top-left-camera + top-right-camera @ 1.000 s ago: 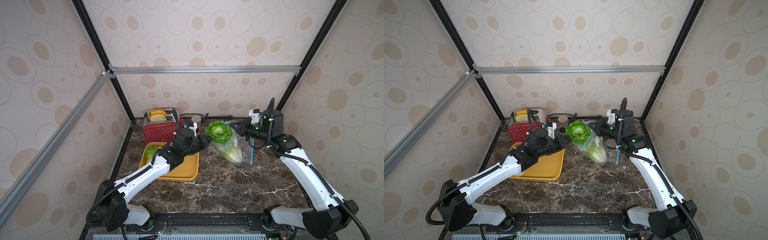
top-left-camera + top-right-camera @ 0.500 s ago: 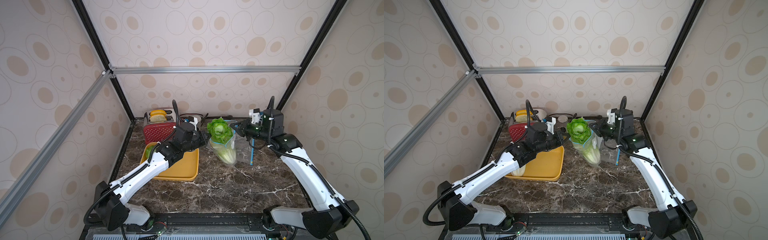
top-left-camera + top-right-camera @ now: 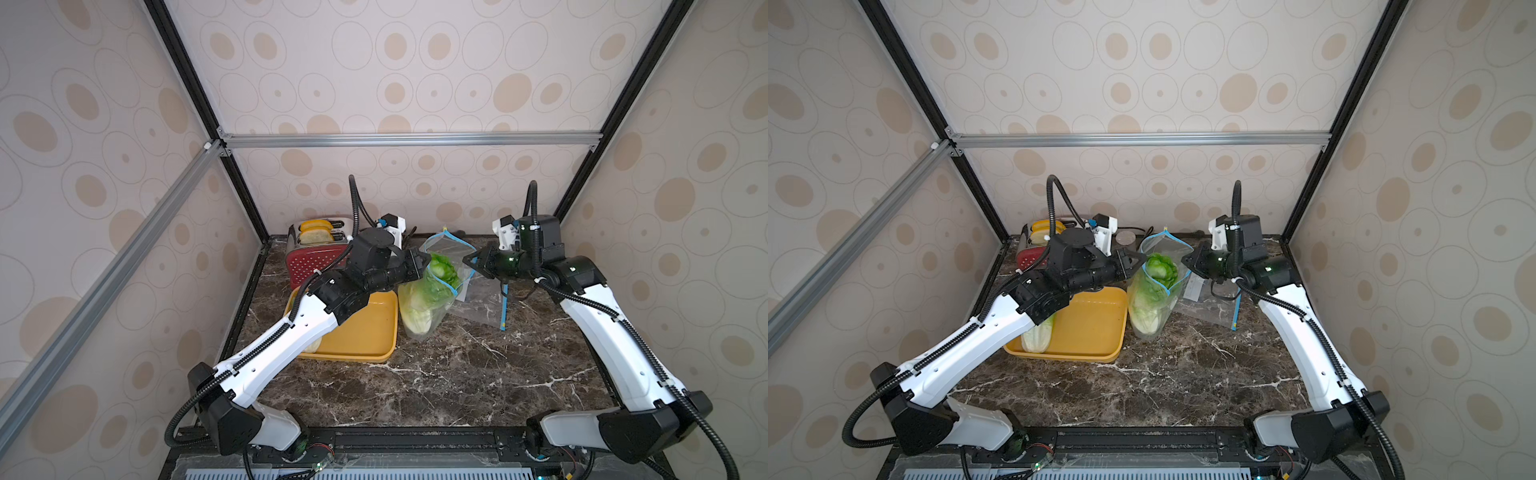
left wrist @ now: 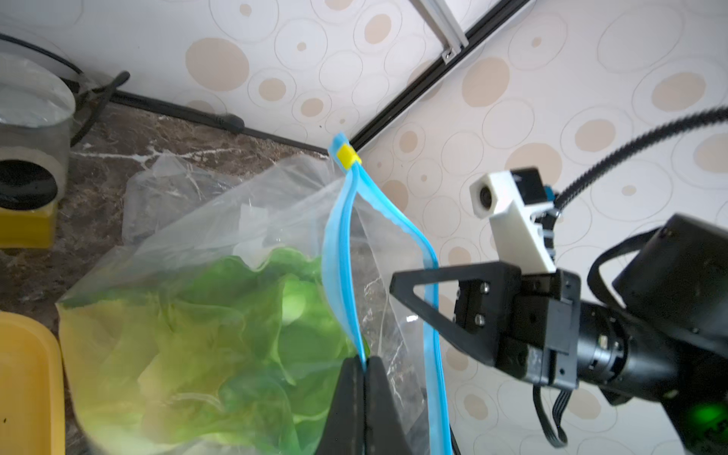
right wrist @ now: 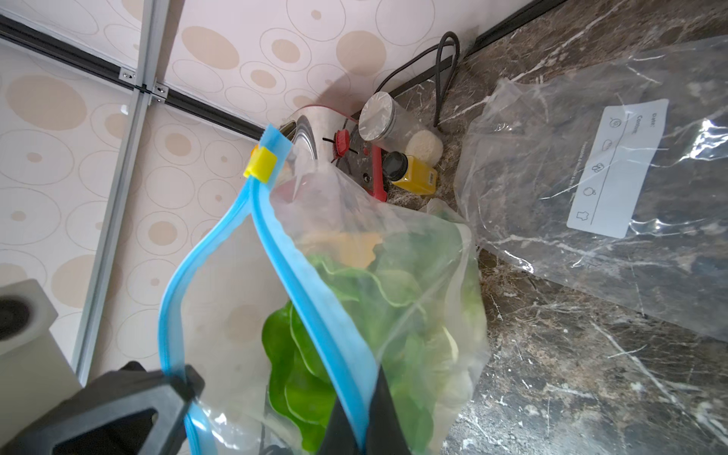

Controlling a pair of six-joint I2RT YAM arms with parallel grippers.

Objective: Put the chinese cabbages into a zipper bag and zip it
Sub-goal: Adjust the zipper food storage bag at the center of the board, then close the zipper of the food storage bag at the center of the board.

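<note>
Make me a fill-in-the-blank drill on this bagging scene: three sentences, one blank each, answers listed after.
1. The left gripper and the right gripper are both shut on the zipper bag, pinching its ____ zip strip.
2. The slider at the strip's end is ____.
3. One chinese cabbage outside the bag lies in the ____ beneath the left arm.

Answers: blue; yellow; tray.
</note>
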